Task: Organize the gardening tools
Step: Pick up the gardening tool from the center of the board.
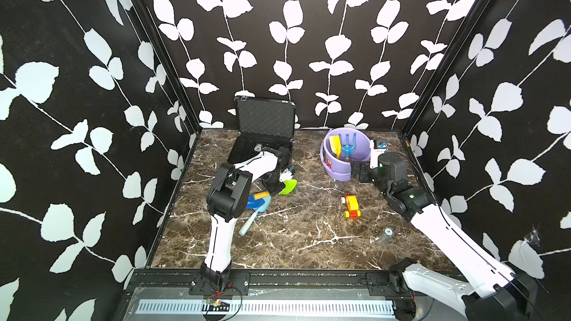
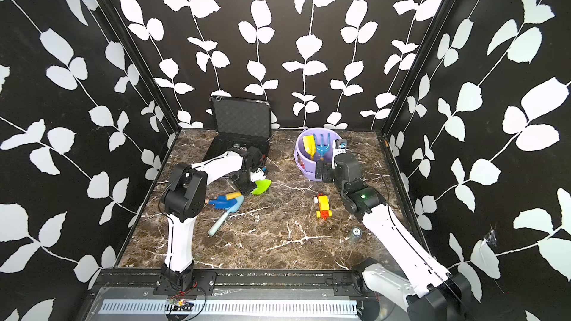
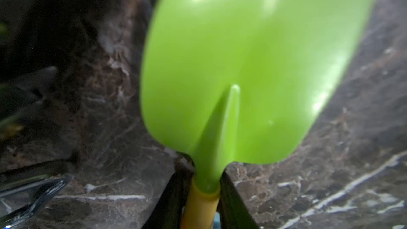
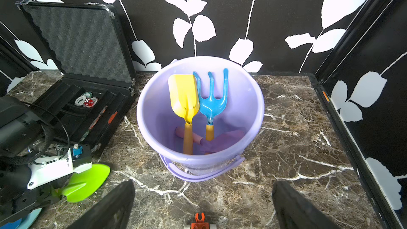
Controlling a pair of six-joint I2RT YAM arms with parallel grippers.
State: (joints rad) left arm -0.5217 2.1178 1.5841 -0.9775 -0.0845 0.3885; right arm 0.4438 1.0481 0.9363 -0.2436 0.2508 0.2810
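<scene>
A dark marble table carries an open black case, which stands left of a purple bucket by the back wall. The right gripper hovers just in front of the bucket, its fingers spread wide and holding nothing. Left of the bucket and nearer the front, the left gripper is clamped on the yellow handle of a green shovel. The blade is turned toward the bucket; whether it touches the marble cannot be told. Farther left of the bucket, a light-blue shovel and a blue shovel lie overlapping on the table. Inside the bucket, a yellow shovel and a blue fork lean side by side, heads up, over a purple shovel on its floor. A yellow-and-red toy vehicle sits in front of the bucket, and chips rest in the case.
</scene>
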